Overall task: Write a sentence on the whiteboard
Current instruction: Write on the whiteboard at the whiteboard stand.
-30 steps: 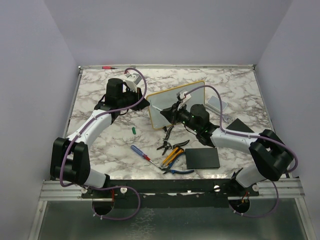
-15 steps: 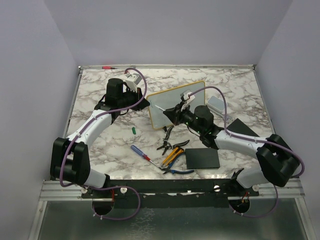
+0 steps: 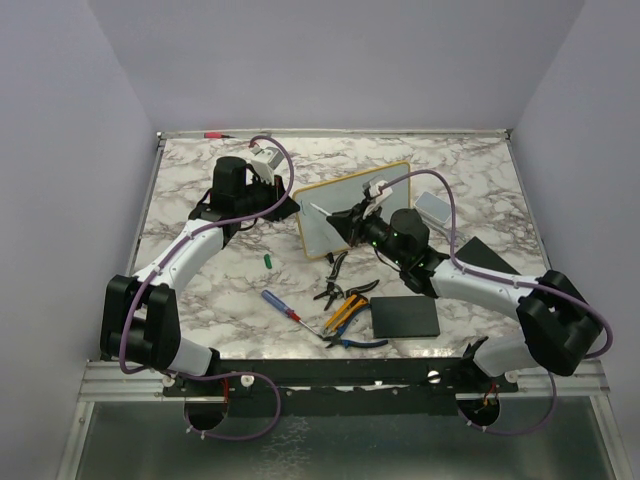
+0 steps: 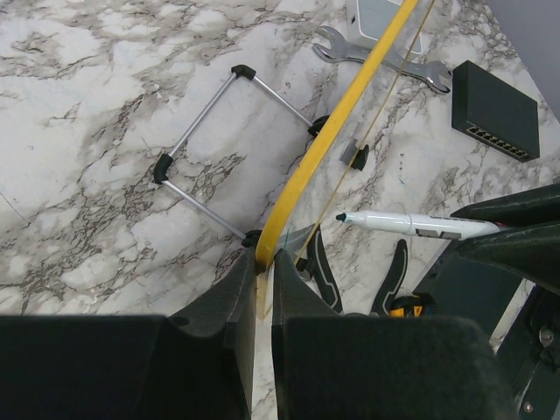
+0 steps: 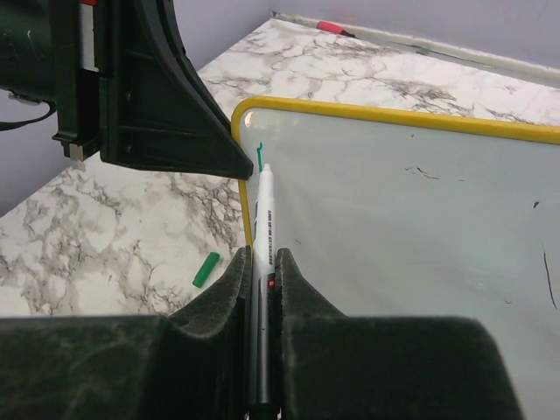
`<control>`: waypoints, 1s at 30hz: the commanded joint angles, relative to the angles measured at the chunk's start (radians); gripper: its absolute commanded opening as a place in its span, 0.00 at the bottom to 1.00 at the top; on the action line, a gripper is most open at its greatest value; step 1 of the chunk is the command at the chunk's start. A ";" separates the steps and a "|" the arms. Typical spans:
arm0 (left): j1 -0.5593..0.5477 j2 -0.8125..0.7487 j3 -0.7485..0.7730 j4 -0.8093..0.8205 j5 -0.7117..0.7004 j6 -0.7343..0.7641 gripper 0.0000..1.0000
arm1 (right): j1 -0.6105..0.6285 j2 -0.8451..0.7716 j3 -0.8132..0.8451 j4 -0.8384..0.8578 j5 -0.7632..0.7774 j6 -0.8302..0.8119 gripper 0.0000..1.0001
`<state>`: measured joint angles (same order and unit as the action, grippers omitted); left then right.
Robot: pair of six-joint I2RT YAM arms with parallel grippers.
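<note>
Small yellow-framed whiteboard (image 5: pixel 394 227) stands tilted mid-desk (image 3: pixel 470 180), left hand (image 4: pixel 262 262) pinching its edge, right hand (image 5: pixel 260 258) clamped on a white teal-tipped marker (image 5: pixel 264 206) at the top-left corner (only one short teal tick (image 5: pixel 260 156) shows), so nearly the whole sentence remains

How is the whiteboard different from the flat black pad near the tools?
The whiteboard is white with a yellow frame; the black pad is dark all over. The whiteboard stands tilted on its edge, gripped by the left arm's fingers; the black pad lies flat, untouched. The whiteboard looks larger. Both are rectangles.
</note>
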<state>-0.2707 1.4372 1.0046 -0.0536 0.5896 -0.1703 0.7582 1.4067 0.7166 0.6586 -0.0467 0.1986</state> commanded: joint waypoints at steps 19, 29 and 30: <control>-0.009 -0.015 0.020 0.004 -0.033 0.017 0.05 | 0.008 0.072 0.037 0.008 0.059 -0.022 0.01; -0.009 -0.014 0.020 0.004 -0.035 0.015 0.05 | 0.042 0.078 -0.002 -0.008 0.080 -0.009 0.01; -0.009 -0.015 0.020 0.003 -0.034 0.015 0.05 | 0.046 0.080 -0.005 -0.008 0.084 -0.007 0.01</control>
<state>-0.2726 1.4372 1.0042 -0.0536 0.5846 -0.1699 0.7868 1.4662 0.7319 0.6579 0.0147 0.1864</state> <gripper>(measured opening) 0.092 0.109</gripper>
